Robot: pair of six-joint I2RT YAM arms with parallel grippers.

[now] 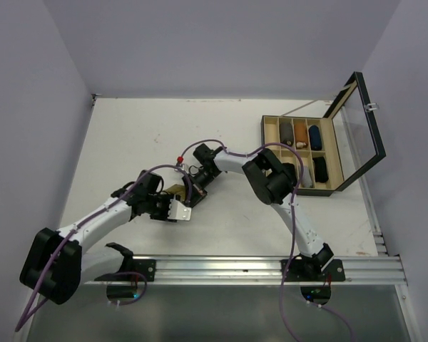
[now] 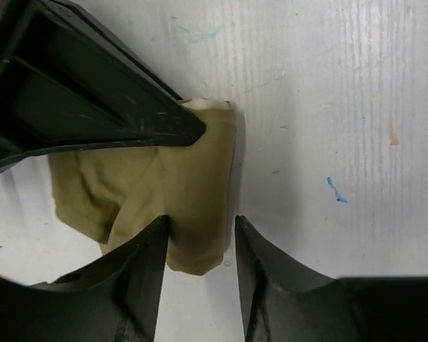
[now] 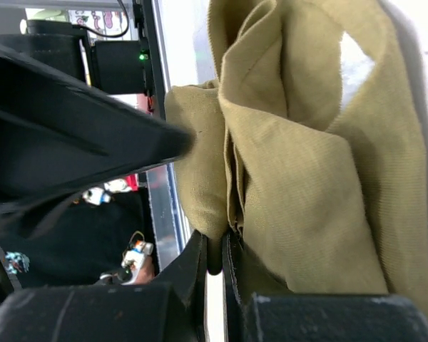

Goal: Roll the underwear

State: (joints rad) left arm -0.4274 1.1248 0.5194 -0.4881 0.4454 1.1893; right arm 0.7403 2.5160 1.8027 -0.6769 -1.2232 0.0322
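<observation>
The olive-tan underwear point(image 2: 164, 178) lies bunched on the white table, a cream strip of waistband showing at its far end; from above it is a small patch point(image 1: 175, 190) between the two grippers. My left gripper point(image 2: 200, 226) is open and straddles the near end of the cloth: its left finger touches the fabric, and a thin gap separates the right one from it. My right gripper point(image 3: 215, 246) is shut on a fold of the same underwear point(image 3: 307, 185) and lifts it into loose pleats. Its black finger point(image 2: 121, 121) reaches across the cloth in the left wrist view.
A black case point(image 1: 269, 153) with its glass lid point(image 1: 357, 132) open stands at the right; its compartments hold several rolled items. A metal rail point(image 1: 257, 269) runs along the near edge. Walls close in the left, the back and the right.
</observation>
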